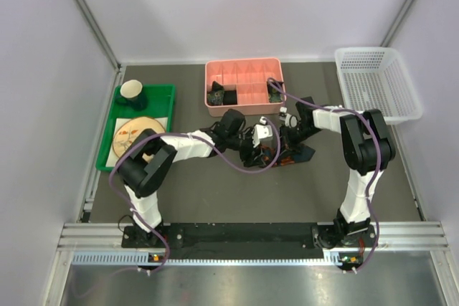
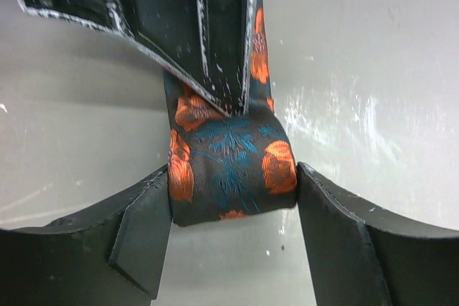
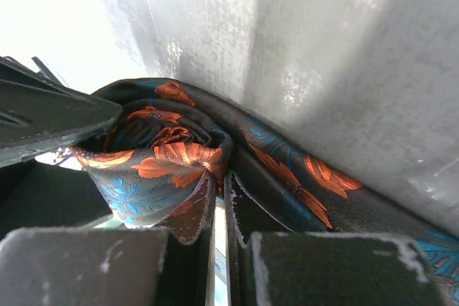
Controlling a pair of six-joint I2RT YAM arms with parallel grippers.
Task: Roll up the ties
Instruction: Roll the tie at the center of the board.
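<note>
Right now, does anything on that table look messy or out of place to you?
Only the orange-flowered tie mid-table: the roll pinched by the right gripper looks loose and lopsided, its layers bulging unevenly instead of coiling neatly. Nothing seems spilled or damaged.

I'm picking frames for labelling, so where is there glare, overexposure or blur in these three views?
Top external: evenly lit and sharp, faint reflections on the metal strip at the near edge. Left wrist: tie crisp, white glare on the table to its right. Right wrist: upper-left corner blown out white, the near fingers soft, the tie's folds fairly clear.
</note>
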